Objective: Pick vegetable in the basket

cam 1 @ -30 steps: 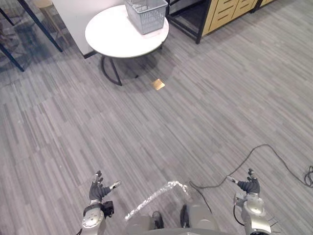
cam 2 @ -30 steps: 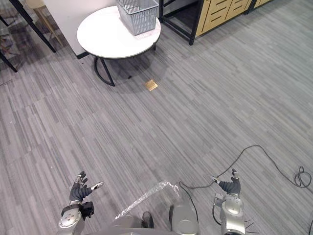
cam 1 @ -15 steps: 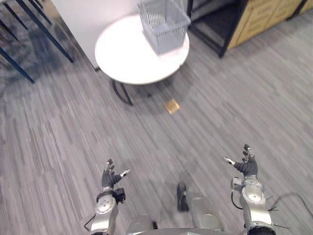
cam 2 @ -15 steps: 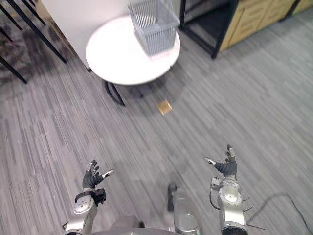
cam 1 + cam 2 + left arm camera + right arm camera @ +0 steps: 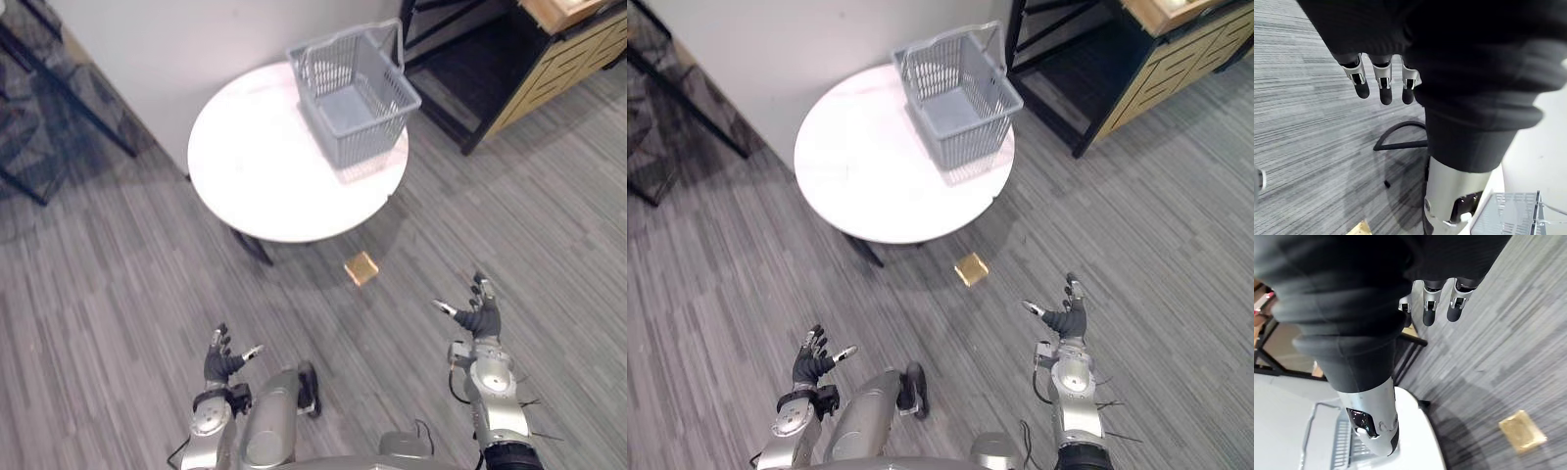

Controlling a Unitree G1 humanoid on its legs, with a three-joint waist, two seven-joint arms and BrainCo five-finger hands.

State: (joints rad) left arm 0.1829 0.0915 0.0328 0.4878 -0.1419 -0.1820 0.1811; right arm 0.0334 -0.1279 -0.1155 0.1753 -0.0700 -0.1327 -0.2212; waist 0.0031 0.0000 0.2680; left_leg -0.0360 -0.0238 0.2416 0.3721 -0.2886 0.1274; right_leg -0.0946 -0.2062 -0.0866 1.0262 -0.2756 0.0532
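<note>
- On the left hand (image 5: 223, 360), low at the near left over the grey striped floor (image 5: 108, 284): fingers (image 5: 1382, 88) straight and apart, thumb out to the side, clasping nothing, touching nothing.
- On the right hand (image 5: 478, 315), at the near right and a little farther forward: fingers (image 5: 1430, 313) likewise straight and spread, thumb wide, closed round nothing and touching nothing.
- Farther out, flat on the floor between the hands and the table: a small tan square piece (image 5: 361, 267), just near of the table's edge. Cannot tell what it is.
- Beyond that, on the far right part of the round white table (image 5: 260, 171): the grey plastic lattice basket (image 5: 377, 132), upright, handle up at its far side. Looks bare inside.
- Cannot place the vegetable from here.
- Probably light and fairly firm, with a smooth skin apt to slip and to bruise under a hard squeeze.
- Best taken round the thickest middle, thumb opposite the fingers, with a moderate grip.
- Well apart from table and basket with both hands; judged too far for a reach without first closing in.
</note>
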